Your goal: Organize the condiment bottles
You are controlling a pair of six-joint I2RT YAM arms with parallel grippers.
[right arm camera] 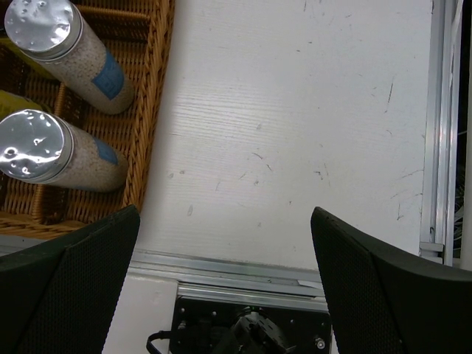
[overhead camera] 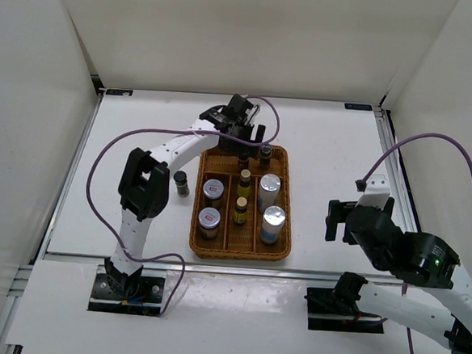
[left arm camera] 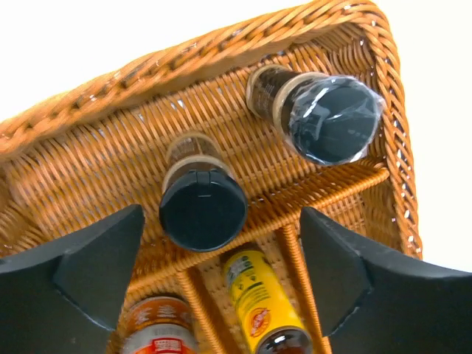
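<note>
Hovering over the far end of the wicker tray (left arm camera: pixel 184 55), the left jaws stand open on either side of a tiny black-capped bottle (left arm camera: pixel 203 210), touching neither side of it. It stands upright in the tray's far strip, with a second dark bottle (left arm camera: pixel 324 110) near it toward the corner. A third (overhead camera: pixel 180 181) waits on the tabletop (overhead camera: pixel 141 138) just left of the tray. The sound move, I judge, is a straight lift with the jaws kept wide, so no finger clips the cap. The right jaws, open and empty, hang over bare tabletop beside the tray.
</note>
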